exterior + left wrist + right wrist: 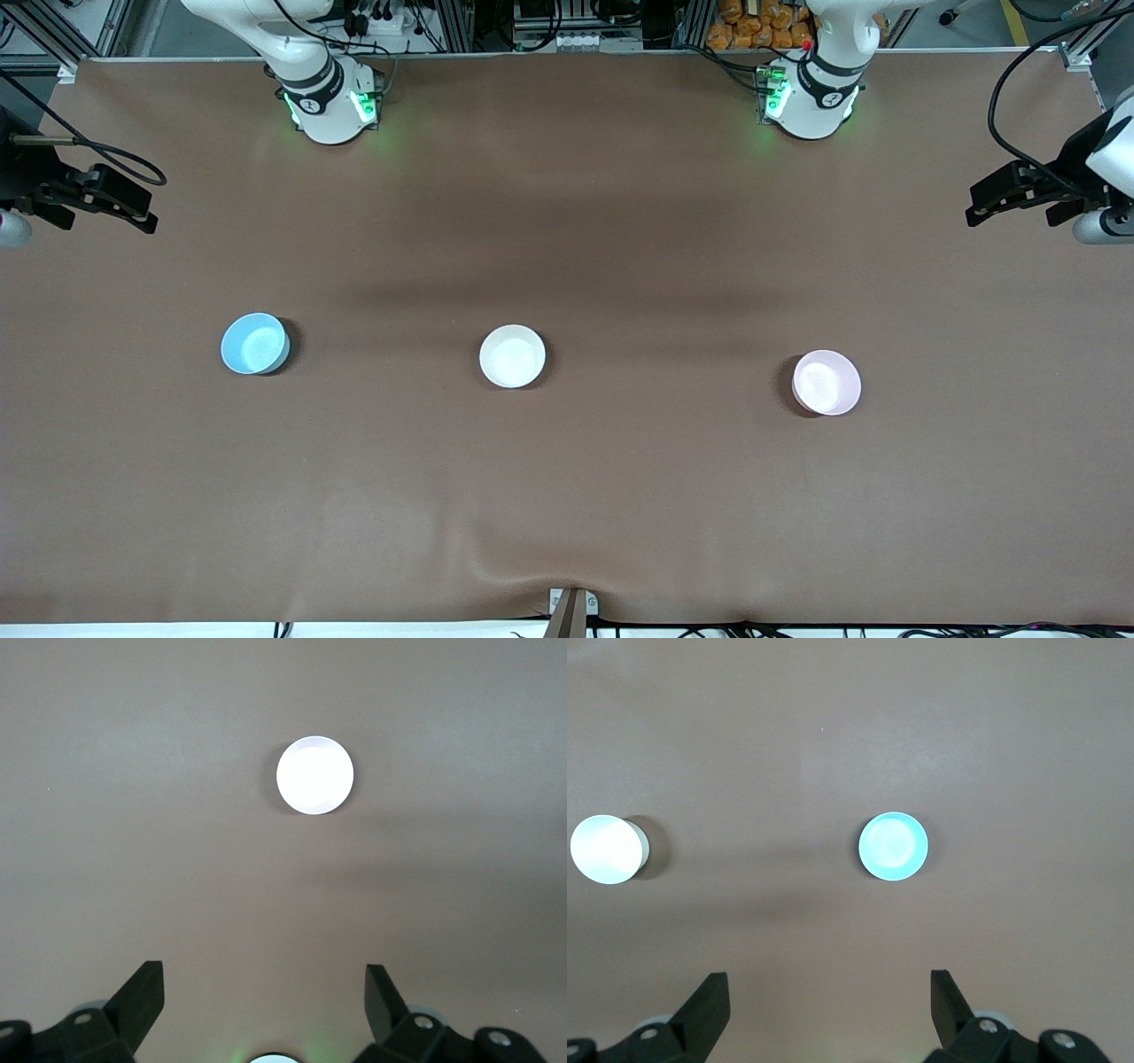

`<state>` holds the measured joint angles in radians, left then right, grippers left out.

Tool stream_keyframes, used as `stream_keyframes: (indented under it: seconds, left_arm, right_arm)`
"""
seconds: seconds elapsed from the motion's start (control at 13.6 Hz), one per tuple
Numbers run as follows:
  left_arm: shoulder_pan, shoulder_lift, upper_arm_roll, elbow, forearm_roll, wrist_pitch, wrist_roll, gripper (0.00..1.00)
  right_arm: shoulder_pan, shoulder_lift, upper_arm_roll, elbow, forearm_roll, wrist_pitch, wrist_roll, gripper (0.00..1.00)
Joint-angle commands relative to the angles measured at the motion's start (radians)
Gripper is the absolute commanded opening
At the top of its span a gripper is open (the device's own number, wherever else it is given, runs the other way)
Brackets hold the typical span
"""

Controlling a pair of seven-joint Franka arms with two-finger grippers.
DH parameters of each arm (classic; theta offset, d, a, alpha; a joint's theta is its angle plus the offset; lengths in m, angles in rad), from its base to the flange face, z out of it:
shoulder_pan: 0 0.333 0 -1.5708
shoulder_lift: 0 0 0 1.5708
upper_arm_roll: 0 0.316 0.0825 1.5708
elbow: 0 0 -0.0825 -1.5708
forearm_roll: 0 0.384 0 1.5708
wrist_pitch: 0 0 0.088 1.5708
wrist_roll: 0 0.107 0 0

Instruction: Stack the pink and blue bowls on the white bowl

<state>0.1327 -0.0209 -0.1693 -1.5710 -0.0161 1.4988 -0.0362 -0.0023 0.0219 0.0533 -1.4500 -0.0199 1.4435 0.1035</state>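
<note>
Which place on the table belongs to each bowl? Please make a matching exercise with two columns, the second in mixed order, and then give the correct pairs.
Things:
1. blue bowl
2. white bowl
3. pink bowl
4. right hand

Places:
A. between the two coloured bowls
B. toward the left arm's end of the table, nearest to the front camera
C. open, up over the table's edge at the right arm's end
D. toward the right arm's end of the table, resting on the cloth

Pairs: 1-D, 2-A, 3-B, 4-C

Blue bowl (254,343), white bowl (512,355), pink bowl (826,382): smooth plastic. Table (567,496) cover: matt brown cloth, slightly wrinkled.
</note>
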Motion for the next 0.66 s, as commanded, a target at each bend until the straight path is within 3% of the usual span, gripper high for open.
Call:
stream_keyframes:
  seconds: [0.0, 0.59]
  left_arm:
    - [0.007, -0.007, -0.002, 0.002, -0.001, -0.003, 0.027, 1.00]
    - [0.034, 0.012, -0.004, -0.003, -0.021, -0.006, 0.024, 1.00]
  right_arm:
    - [-0.016, 0.003, 0.011, 0.013, -0.005, -0.011, -0.008, 1.00]
    - [-0.016, 0.003, 0.010, 0.013, -0.005, -0.011, -0.010, 1.00]
